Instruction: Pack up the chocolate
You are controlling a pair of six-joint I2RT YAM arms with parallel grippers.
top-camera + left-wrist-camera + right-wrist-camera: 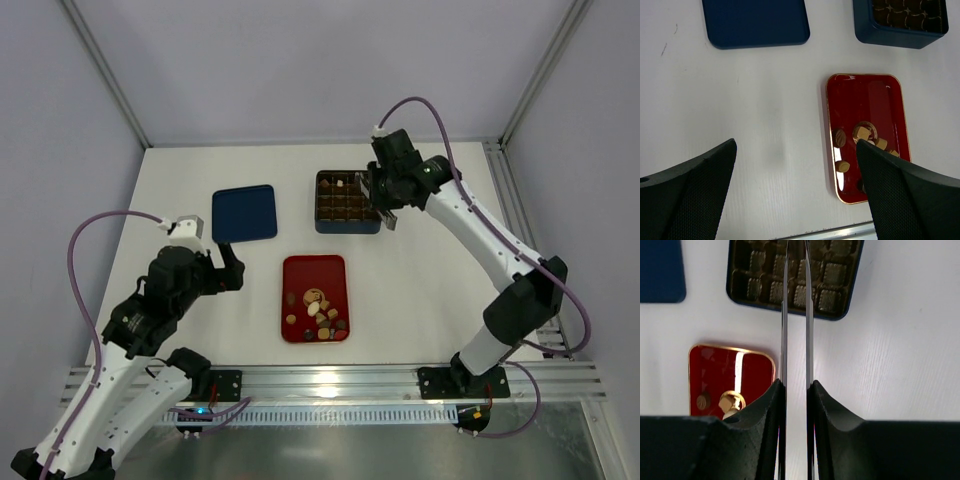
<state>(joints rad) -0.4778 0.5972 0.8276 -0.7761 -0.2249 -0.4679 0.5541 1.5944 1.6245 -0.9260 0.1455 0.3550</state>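
The chocolate (318, 305) lies as several small tan, brown and cream pieces in the near half of the flat red tray (314, 270). It also shows in the left wrist view (862, 132) and right wrist view (730, 402). The dark blue grid box (347, 225) stands behind the tray, with a few pieces in its far left cells. My right gripper (372, 192) hovers at the box's right side, shut on thin metal tweezers (795, 315) whose blades reach over the box (840, 315). My left gripper (795, 150) is open and empty, over bare table left of the tray (865, 100).
A flat dark blue lid (244, 212) lies left of the box, behind my left gripper; it also shows in the left wrist view (755, 22). A metal rail (330, 380) runs along the table's near edge. White walls enclose the table.
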